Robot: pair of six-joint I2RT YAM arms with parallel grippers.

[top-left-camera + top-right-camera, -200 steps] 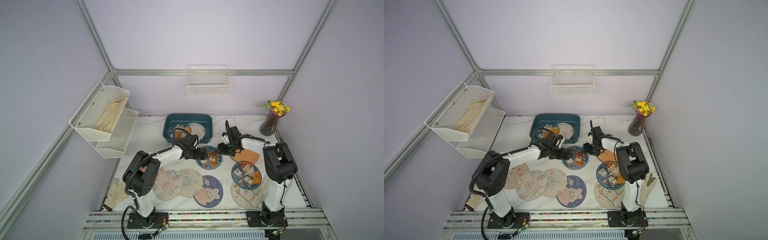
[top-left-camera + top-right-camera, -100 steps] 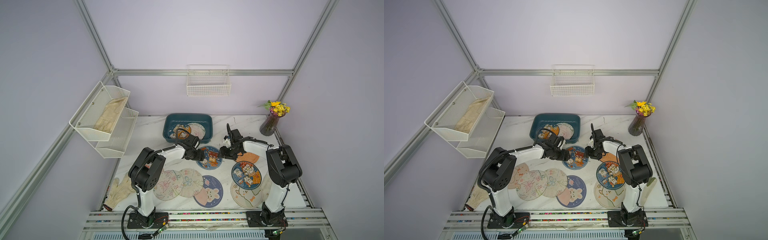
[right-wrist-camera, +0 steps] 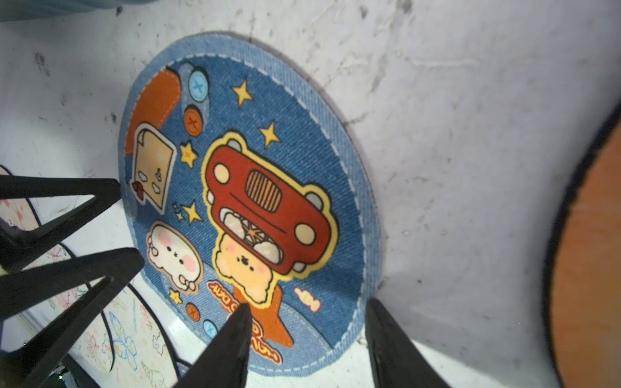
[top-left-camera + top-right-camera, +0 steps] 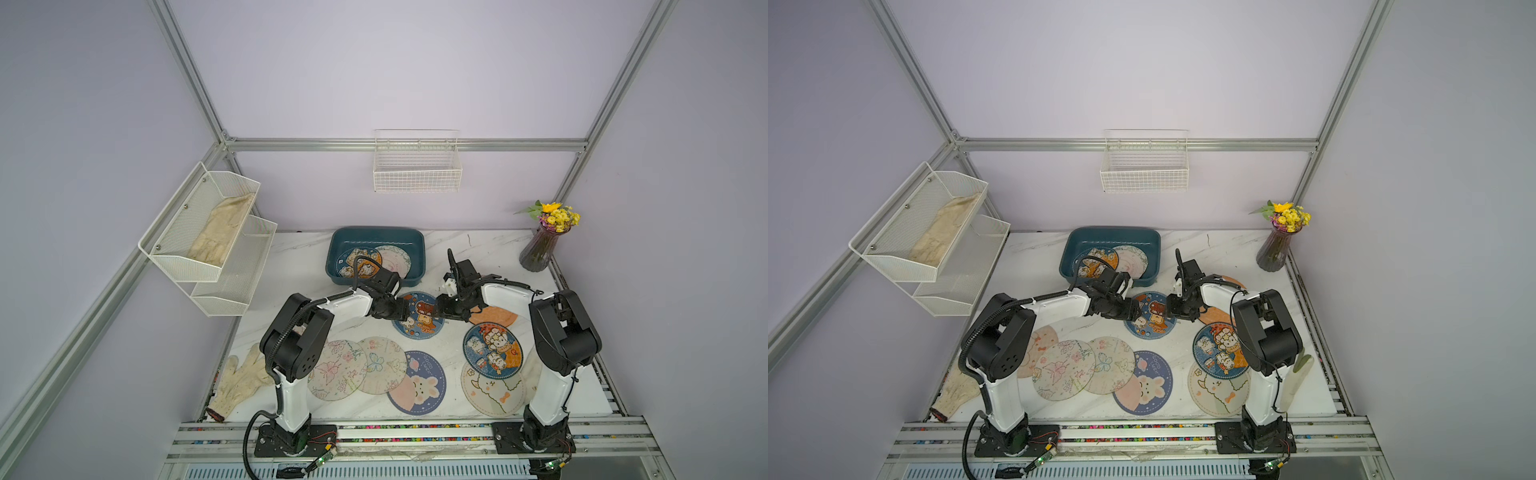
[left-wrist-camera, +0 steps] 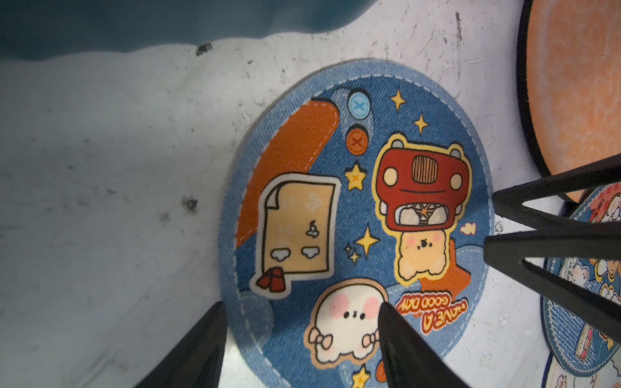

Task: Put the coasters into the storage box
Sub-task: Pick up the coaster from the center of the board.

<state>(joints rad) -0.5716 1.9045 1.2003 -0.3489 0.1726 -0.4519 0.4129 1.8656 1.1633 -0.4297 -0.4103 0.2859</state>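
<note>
A blue denim coaster (image 4: 417,316) (image 4: 1151,319) printed with a red car and a bear lies flat on the marble, just in front of the storage box (image 4: 376,236) (image 4: 1113,232). My left gripper (image 4: 400,309) (image 5: 300,305) stands open astride its left rim, one finger over the print and one on the table. The right gripper (image 4: 444,309) (image 3: 307,304) is open astride the opposite rim in the same way. Two coasters (image 4: 357,262) lie inside the box. Several more coasters (image 4: 492,351) are spread over the front of the table, among them a plain orange one (image 4: 496,316).
A vase of flowers (image 4: 540,249) stands at the back right corner. A cream glove (image 4: 241,380) lies at the front left edge. White wire shelves (image 4: 208,237) hang on the left wall and a wire basket (image 4: 417,166) on the back wall.
Both grippers' jaws have narrowed round the denim coaster's opposite rims. The left arm's elbow has swung in towards the table. The coaster has stayed in place.
</note>
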